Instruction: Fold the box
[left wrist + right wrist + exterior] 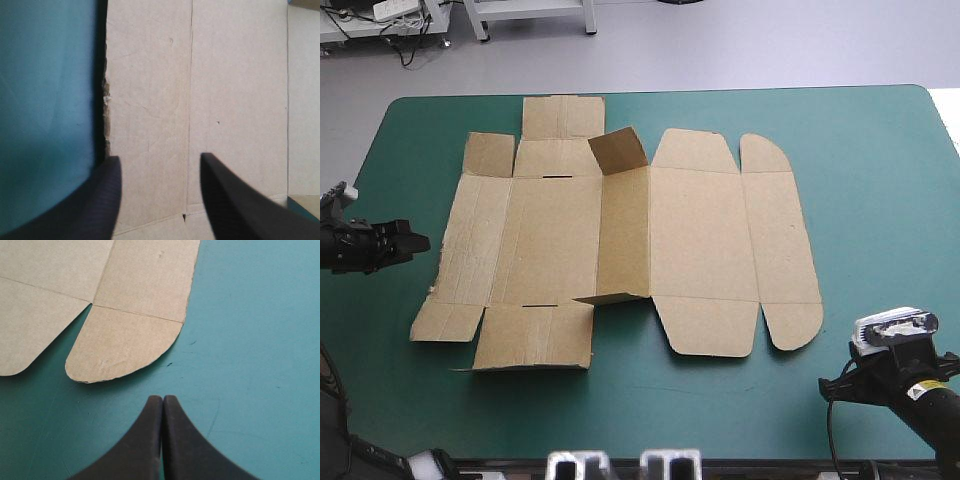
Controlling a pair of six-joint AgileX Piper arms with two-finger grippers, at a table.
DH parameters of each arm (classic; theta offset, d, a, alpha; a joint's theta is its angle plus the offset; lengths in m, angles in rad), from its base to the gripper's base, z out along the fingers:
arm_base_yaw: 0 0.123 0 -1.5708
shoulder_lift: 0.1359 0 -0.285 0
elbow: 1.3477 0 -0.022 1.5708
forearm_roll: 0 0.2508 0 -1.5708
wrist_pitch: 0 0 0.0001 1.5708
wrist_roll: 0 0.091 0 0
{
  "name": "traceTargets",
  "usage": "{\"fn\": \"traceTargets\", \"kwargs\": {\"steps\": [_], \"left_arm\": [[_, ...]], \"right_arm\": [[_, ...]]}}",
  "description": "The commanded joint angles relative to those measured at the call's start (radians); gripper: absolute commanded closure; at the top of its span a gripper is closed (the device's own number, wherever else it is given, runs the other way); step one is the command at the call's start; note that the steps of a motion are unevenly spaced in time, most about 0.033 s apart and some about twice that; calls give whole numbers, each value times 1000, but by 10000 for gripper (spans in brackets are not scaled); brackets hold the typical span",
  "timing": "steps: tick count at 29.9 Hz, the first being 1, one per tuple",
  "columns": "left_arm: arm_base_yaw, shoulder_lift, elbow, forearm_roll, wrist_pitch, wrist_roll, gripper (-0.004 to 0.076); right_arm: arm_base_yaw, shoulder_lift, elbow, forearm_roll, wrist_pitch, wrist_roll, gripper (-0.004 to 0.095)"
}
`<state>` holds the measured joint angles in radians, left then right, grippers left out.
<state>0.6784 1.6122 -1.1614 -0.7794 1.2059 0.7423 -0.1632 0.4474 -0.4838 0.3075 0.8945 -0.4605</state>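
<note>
The brown box (620, 245) lies as a flat cut sheet across the middle of the teal-green table. One small flap (618, 150) near its far middle stands up, and the panel below it is tilted slightly. My left gripper (412, 242) is at the sheet's left edge. In the left wrist view it (160, 156) is open, its black fingers (100, 200) apart over the torn left edge of the box (200, 100). My right gripper (835, 384) is off the near right corner. In the right wrist view it (163, 399) is shut on nothing, just short of a rounded flap (125, 340).
Bare teal-green cover (880, 180) surrounds the sheet to the right, and a strip (640, 410) runs along the near edge. The table's left edge is close behind my left gripper.
</note>
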Motion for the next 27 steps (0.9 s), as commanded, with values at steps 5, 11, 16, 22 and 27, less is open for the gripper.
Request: {"fn": "traceTargets", "kwargs": {"steps": [5,11,16,22,27], "left_arm": [[0,20,-29,-21,35,42,179],[0,108,-29,-19,60,99,179],[-1,156,-29,-23,77,111,179],[-41,225,-29,-19,93,111,179],[-116,267,-29,-9,95,111,179]], "right_arm": [[4,5,-21,13,-46,-11,932],[4,5,-21,13,-46,-11,932],[4,5,-21,13,-46,-7,932],[4,5,-21,13,-46,-7,932],[4,5,-21,13,-46,-5,932]]}}
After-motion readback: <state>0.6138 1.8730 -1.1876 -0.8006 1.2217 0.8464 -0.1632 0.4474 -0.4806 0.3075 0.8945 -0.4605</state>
